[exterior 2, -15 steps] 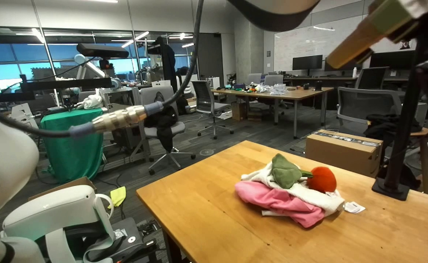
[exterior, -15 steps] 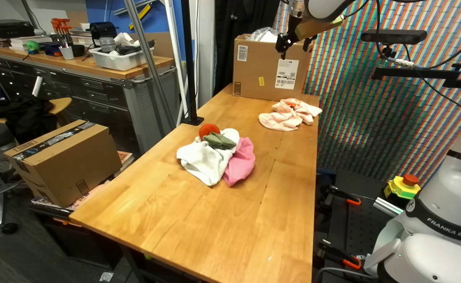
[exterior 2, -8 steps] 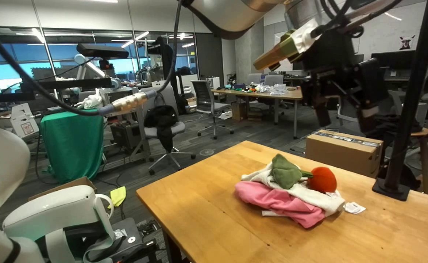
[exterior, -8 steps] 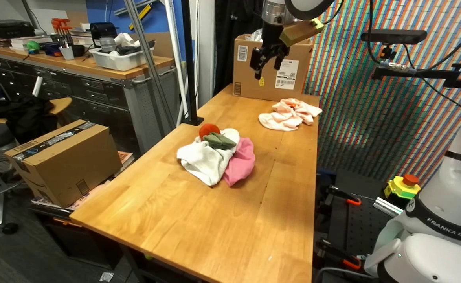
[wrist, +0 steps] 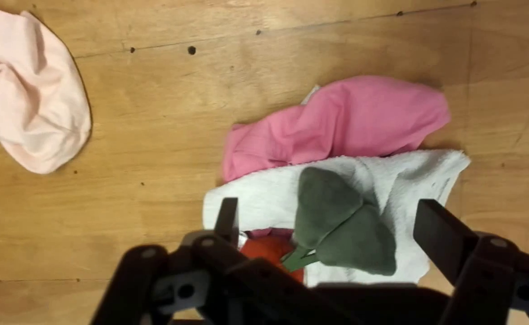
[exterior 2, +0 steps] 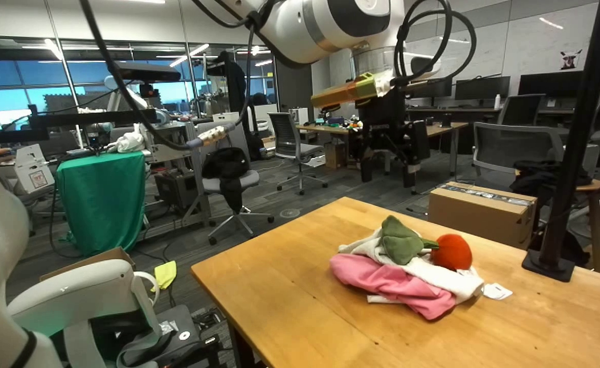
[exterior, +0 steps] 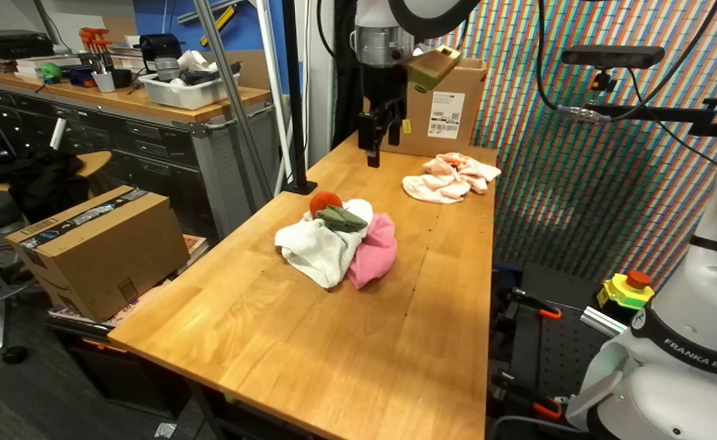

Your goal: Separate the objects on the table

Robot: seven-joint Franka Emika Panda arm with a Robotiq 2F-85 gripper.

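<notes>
On the wooden table (exterior: 309, 366) lies a pile: a cream-white towel (exterior: 315, 247) partly over a bright pink cloth (exterior: 375, 253). A soft orange-and-green item rests on the towel, its round orange end (exterior 2: 451, 251) and green leaves (exterior 2: 401, 240) both showing. Farther along the table is the crumpled peach-and-white cloth (exterior: 444, 183), cut off at the left of the wrist view. My gripper (exterior 2: 387, 177) hangs in the air well above the table, pointing down, jaws wide apart. In the wrist view the green leaves appear between the fingers (wrist: 442, 234), untouched, while part of the orange end is hidden by the gripper.
A large cardboard box (exterior: 425, 119) stands at the table's far end. A black post (exterior: 297, 122) rises from the table edge near the pile. A white tag (exterior 2: 497, 291) lies beside the towel. Another cardboard box (exterior 2: 479, 212) sits off the table.
The arm has swung from in front of the large box toward the pile, coming lower and turning to point downward. The cloths and the orange-and-green item have stayed put.
</notes>
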